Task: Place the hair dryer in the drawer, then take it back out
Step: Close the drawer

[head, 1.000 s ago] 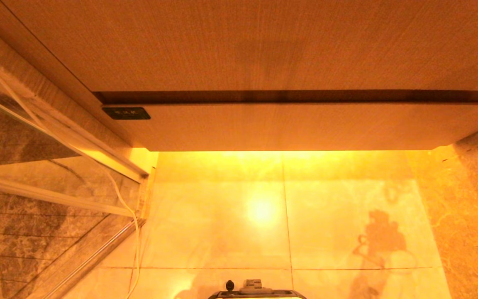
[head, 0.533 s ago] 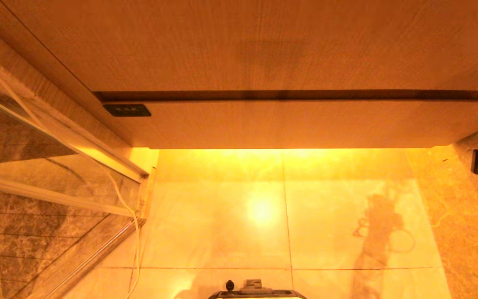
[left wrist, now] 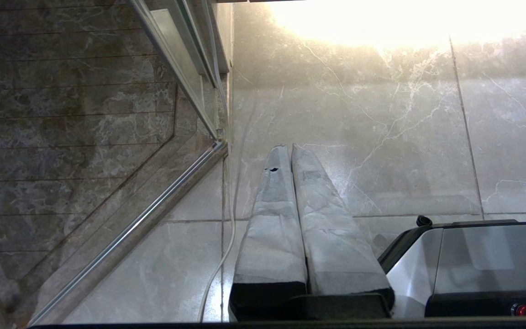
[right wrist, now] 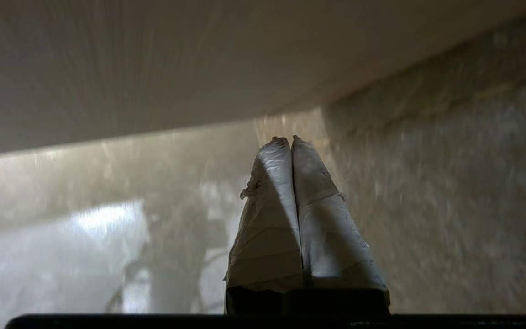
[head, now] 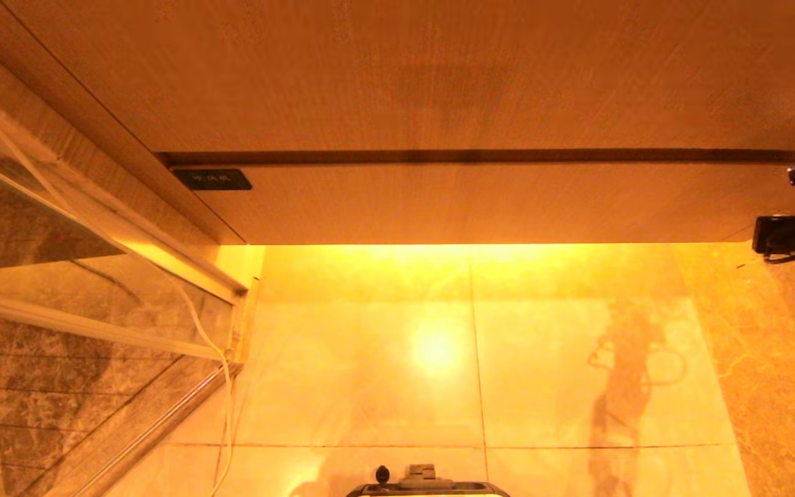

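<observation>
From the head view you are looking down at the wide, shallow light wood-grain drawer [head: 480, 203] with the small dark rectangular label [head: 212, 179] at its left end; it is sitting pushed in under the plain wood panel [head: 411, 76] above it, so nothing can go inside until it is pulled out. No hair dryer is showing in any view, so you cannot tell where it is. The right gripper [head: 794, 231] is entering at the right edge, level with the drawer's right end, probably because a handleless front has to be caught from its underside or corner. The glossy yellow-lit tiled floor [head: 370, 373] is reflecting the arm.

In the left wrist view, the left gripper [left wrist: 289, 148] is hanging parked over the marble floor beside the robot's base [left wrist: 473, 260], its padded fingers pressed together and holding nothing, apparently idle for this step.

In the right wrist view, the right gripper is pointing toward the drawer's lower edge, jaws together and empty, not yet touching the wood.
</observation>
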Controlling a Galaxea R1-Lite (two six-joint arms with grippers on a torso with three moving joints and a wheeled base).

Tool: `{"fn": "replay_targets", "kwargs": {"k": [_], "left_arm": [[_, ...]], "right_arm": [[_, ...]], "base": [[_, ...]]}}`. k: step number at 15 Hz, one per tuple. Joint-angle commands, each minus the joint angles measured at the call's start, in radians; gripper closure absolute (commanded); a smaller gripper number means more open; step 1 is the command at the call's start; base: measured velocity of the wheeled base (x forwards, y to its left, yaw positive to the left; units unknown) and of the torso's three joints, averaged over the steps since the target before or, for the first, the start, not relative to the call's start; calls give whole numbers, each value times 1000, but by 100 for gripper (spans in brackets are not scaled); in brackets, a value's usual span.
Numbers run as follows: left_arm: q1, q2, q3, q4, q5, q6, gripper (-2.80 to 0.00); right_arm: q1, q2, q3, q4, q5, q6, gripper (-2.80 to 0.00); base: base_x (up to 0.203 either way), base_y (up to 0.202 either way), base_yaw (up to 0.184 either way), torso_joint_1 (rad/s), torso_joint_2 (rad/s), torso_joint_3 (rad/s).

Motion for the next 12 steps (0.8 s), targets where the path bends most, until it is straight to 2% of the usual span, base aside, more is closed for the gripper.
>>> {"fn": "replay_targets", "kwargs": {"k": [1,6,8,12], "left_arm": [[0,0,2,0,0,0,0],[0,0,2,0,0,0,0],[0,0,2,0,0,0,0],[0,0,2,0,0,0,0]], "right_arm": [[0,38,-34,-43,13,-2,0],[0,37,-27,-45,15,-2,0],[-2,-3,24,-5,19,-6,0],[-10,-210,197,305,15,-49,0]], "base": [[0,0,0,0,0,0],[0,0,0,0,0,0],[0,0,0,0,0,0],[0,0,0,0,0,0]]}}
